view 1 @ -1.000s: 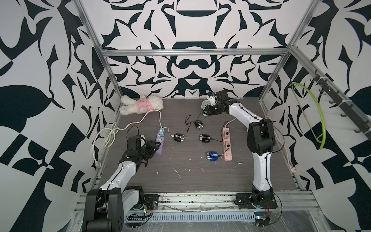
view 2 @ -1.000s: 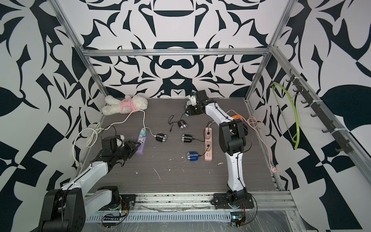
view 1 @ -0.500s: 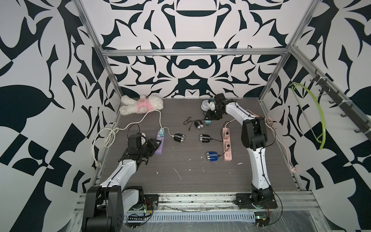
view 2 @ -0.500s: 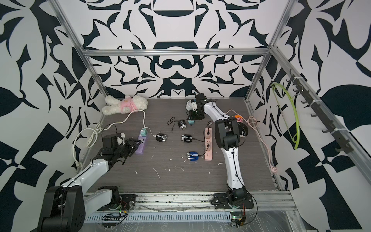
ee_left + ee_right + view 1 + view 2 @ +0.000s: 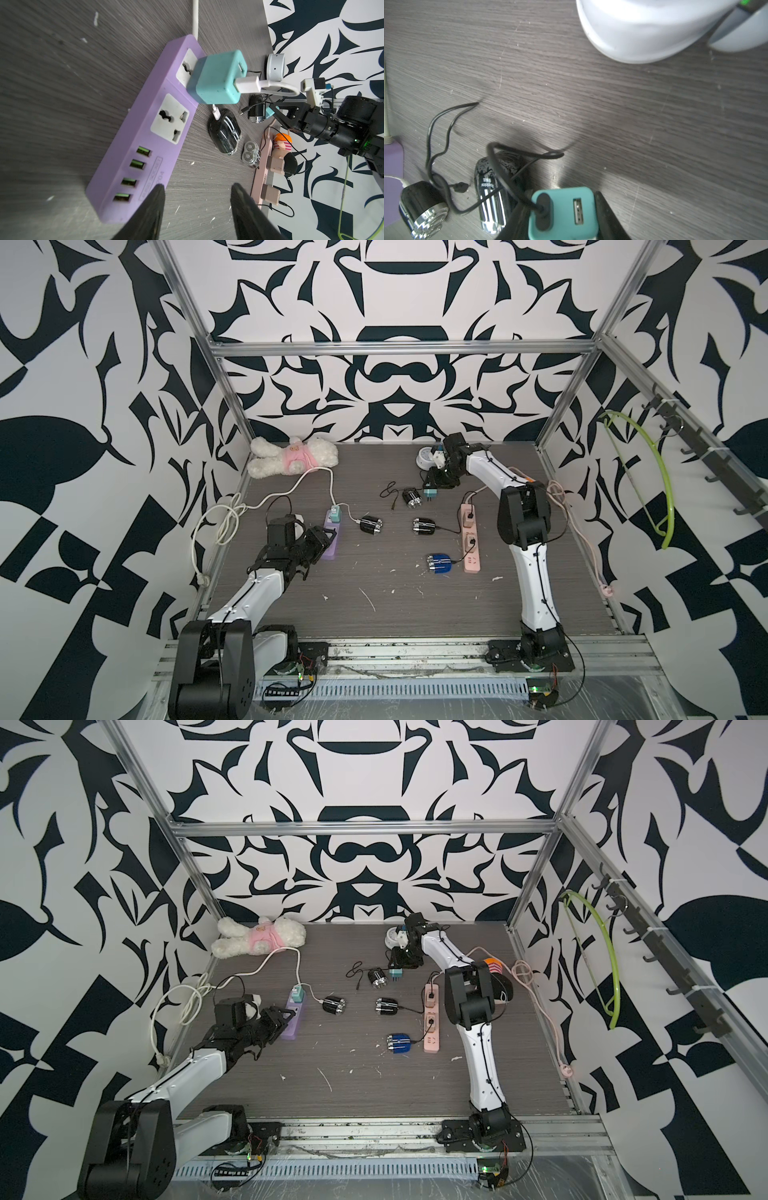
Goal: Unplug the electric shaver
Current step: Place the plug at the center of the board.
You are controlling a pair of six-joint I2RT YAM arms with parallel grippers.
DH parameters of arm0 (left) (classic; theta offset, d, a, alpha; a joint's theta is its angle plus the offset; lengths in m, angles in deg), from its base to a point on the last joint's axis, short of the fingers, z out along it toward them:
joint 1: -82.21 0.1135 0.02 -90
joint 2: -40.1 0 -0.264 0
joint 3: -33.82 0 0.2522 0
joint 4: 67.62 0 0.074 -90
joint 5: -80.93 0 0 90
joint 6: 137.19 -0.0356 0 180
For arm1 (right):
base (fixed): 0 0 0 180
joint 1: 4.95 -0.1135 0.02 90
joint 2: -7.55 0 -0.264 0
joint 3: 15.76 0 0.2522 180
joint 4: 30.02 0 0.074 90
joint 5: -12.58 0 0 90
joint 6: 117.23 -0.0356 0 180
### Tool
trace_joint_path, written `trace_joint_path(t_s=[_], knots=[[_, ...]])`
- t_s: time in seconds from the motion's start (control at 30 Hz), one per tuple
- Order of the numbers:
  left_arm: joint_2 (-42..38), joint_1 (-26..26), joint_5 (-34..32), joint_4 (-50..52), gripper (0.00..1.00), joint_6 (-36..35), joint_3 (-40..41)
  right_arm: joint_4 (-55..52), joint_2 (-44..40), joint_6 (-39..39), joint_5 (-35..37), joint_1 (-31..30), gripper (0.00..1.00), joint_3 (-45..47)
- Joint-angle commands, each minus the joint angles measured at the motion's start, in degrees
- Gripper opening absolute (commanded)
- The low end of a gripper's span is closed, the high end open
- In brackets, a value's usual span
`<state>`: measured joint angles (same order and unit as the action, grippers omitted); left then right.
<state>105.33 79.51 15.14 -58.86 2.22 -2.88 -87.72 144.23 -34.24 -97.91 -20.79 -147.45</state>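
A dark wood-grain desk (image 5: 415,605) sits inside a cage with bold black-and-white patterned walls, seen from above, with a robot arm at each front corner. The right gripper (image 5: 433,486) reaches toward the back edge, near the middle, and is clamped on a teal charger block (image 5: 564,209), one finger on each side, well away from both power strips. A thin black cable (image 5: 500,166) runs from that block and loops over the black electric shaver (image 5: 411,497), which lies on the desk just beside it; the cable's far end lies loose on the wood. The left gripper (image 5: 197,187) sits near the left edge with its jaws apart and nothing between them, over the near end of a purple power strip (image 5: 332,539). A second teal block (image 5: 218,79) is plugged into that strip, with a white lead to another black shaver (image 5: 371,525). Toward the right edge lies a pink power strip (image 5: 470,537), wired to a black shaver (image 5: 423,526) and a blue shaver (image 5: 438,563). A white and pink plush toy (image 5: 293,456) lies in the back left corner
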Motion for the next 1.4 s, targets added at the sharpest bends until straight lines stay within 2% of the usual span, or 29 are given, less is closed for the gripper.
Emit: trace_joint_path(t_s=[0.0,0.27,0.53,0.7,0.93,1.07,1.23,1.37], knots=[[1.41,-0.42,-0.09,-0.81,0.56,-1.16,-1.79,-4.09,0.76,-0.55,-0.11,-0.41,0.05,0.23],[2.37,-1.13,0.67,-1.51,0.58,-0.72,-2.69,0.43,-2.24,-1.53,-3.74,-0.54,0.34,3.89],[1.74,-1.45,0.24,-0.81,0.61,-0.8,-3.03,0.38,-4.18,-1.72,-4.3,-0.61,0.48,5.01],[1.76,-1.91,0.31,-0.42,0.62,-0.98,-3.48,4.04,-9.83,-2.07,-2.34,-0.95,0.5,9.66],[-1.16,-2.62,-1.35,2.41,0.68,-1.31,-4.32,11.78,-18.33,-2.84,-4.6,-1.19,0.54,16.31],[-2.53,-2.8,-1.96,4.05,0.7,-2.07,-5.3,11.86,-19.83,-2.05,-4.06,-1.81,0.56,16.77],[-2.74,-2.97,-2.15,4.81,0.71,-2.47,-5.55,8.69,-17.09,-1.44,-0.83,-1.82,0.57,14.31],[-3.13,-3.01,-2.31,4.94,0.71,-2.56,-5.32,12.04,-19.66,1.31,-1.58,-4.13,0.57,17.89]])
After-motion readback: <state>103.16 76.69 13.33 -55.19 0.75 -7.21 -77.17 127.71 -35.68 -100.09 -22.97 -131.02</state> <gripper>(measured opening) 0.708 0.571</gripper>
